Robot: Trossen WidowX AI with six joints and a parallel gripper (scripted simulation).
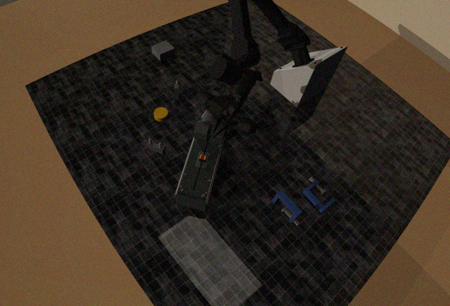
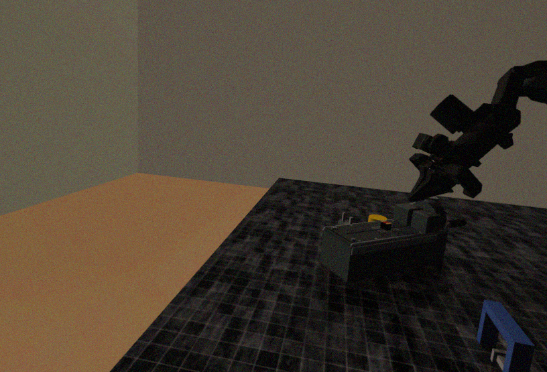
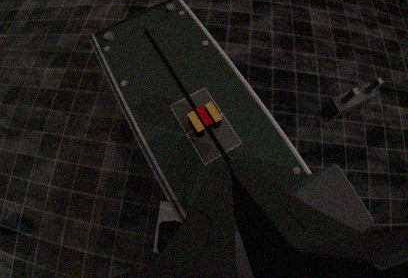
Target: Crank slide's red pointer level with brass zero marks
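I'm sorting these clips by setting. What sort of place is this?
Probably a robot test bench in a bare room: a tan table under a dark checkered mat, a black arm with its gripper shut above a slide machine, plain walls behind.
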